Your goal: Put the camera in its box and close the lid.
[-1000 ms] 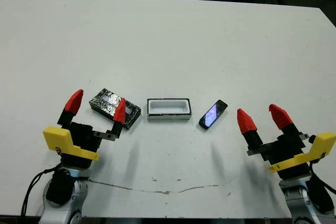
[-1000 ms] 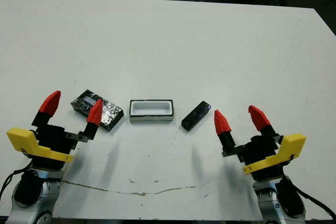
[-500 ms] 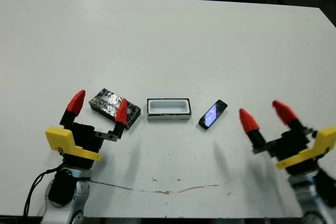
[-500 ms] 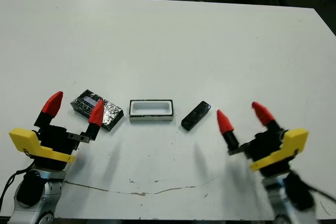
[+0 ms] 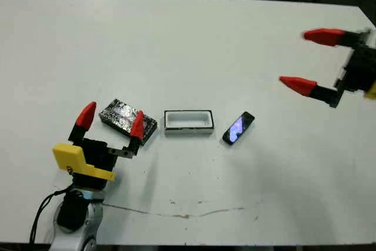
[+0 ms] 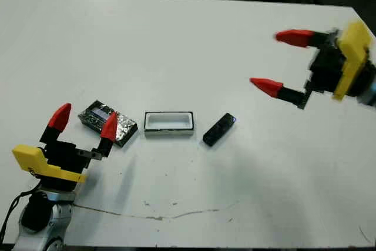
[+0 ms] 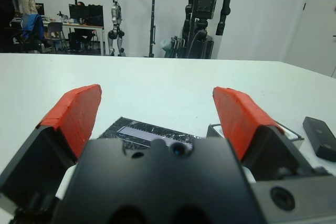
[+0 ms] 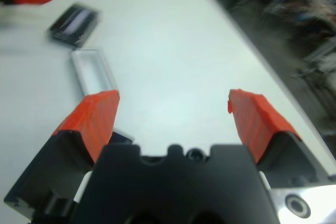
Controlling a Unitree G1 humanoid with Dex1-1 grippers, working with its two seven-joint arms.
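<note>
The wide white desk [image 5: 176,39] looks smooth and matt, marked by a thin brownish scuff line [image 5: 182,213]. The slim black bar of a camera [image 5: 238,127] has a glossy, bluish-purple mirror face. The flat black rectangular lid [image 5: 120,116], between the left jaws, glitters with a foil-like silvery speckle. The small rectangular box [image 5: 188,121] has a plain matt white inside and rim, dark sides.

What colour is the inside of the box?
White inside and along the rim of the box, with dark outer sides; the left eye view shows it best.
</note>
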